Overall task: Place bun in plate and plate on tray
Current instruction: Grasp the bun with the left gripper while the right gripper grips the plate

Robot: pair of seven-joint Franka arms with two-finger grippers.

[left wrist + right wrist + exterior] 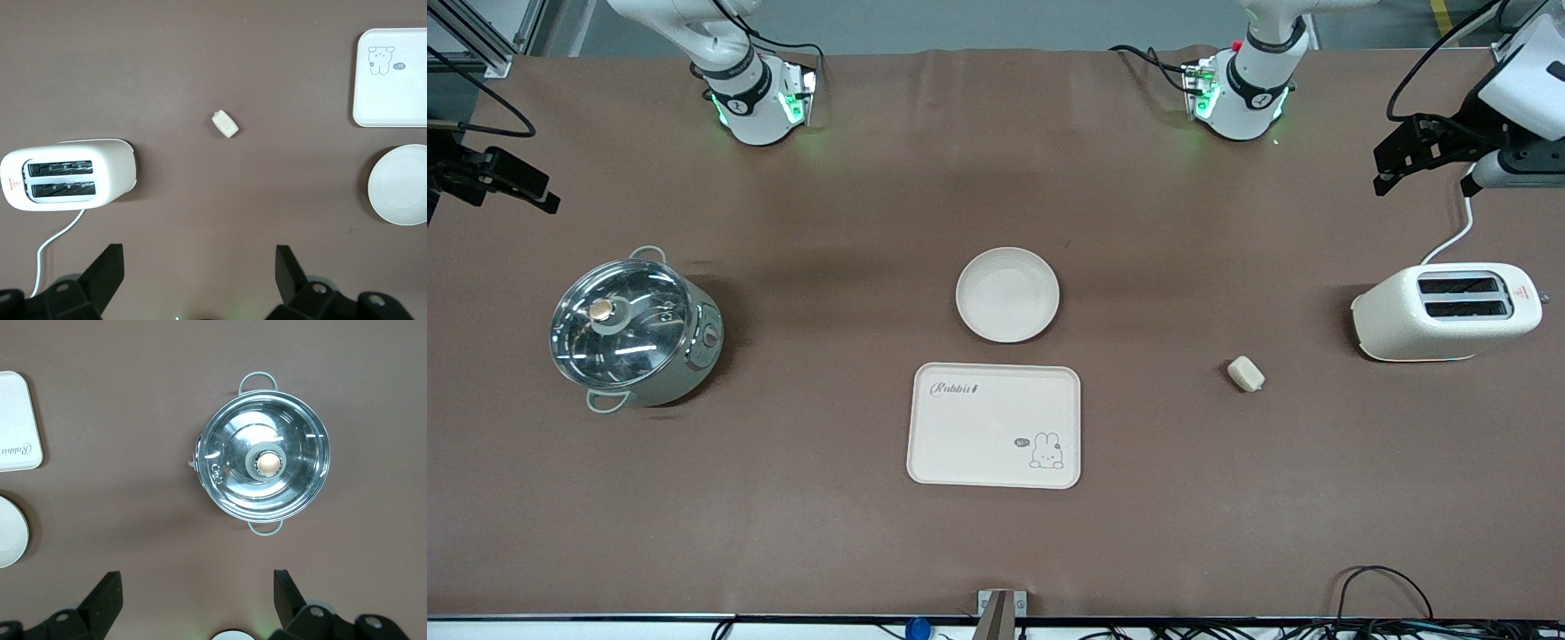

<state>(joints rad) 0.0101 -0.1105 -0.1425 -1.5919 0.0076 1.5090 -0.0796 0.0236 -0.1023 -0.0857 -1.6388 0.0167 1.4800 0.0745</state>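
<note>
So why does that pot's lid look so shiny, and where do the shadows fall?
Right wrist view: the pot's glass lid mirrors the overhead light. Front view: a soft shadow beside the pot; green lamp glow at both arm bases. Left wrist view: the toaster casts a narrow shadow.

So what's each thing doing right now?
bun: lying on the table, untouched
plate: empty, on the table
tray: empty
pot: lid on
toaster: slots empty
left gripper: open, high over the table
right gripper: open, high over the table
</note>
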